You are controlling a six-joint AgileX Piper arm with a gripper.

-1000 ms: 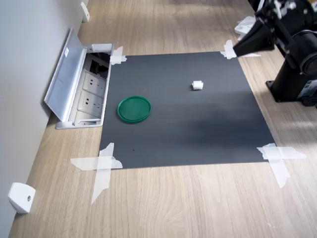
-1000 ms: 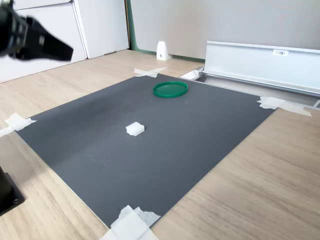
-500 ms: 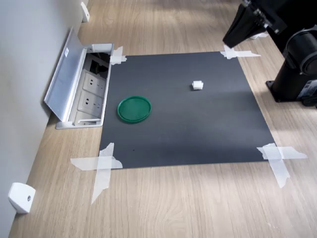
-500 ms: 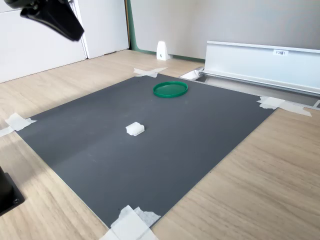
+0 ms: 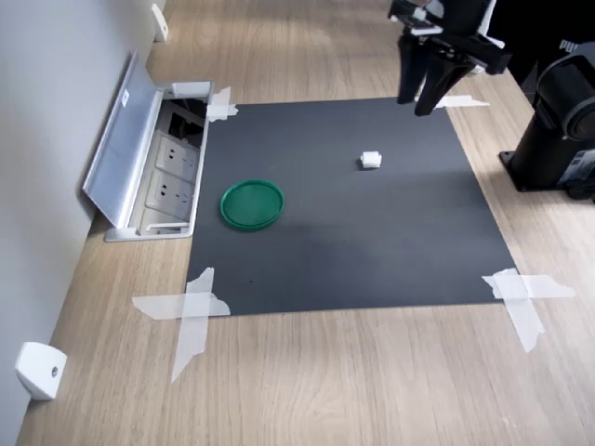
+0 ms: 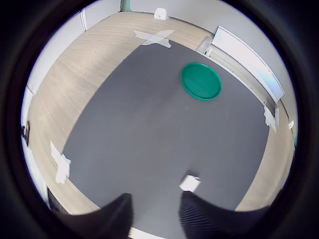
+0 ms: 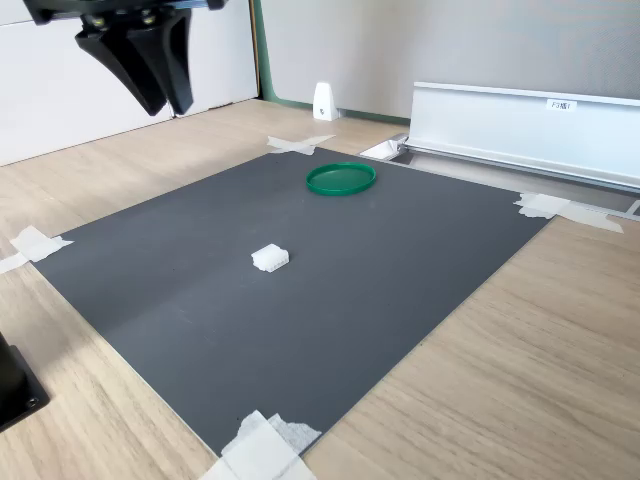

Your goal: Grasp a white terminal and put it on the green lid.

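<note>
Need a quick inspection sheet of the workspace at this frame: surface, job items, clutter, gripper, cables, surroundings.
Surface: black mat taped at its corners to a wooden table.
Job's things: white terminal on the mat, apart from the green lid; lid bare.
Clutter: nothing seen on the mat.
Gripper: gripper open, empty, hanging above the mat's far edge in the first exterior view.
Cables: nothing seen.
Surroundings: open socket box by the wall; white wedge-shaped piece at the table edge.
</note>
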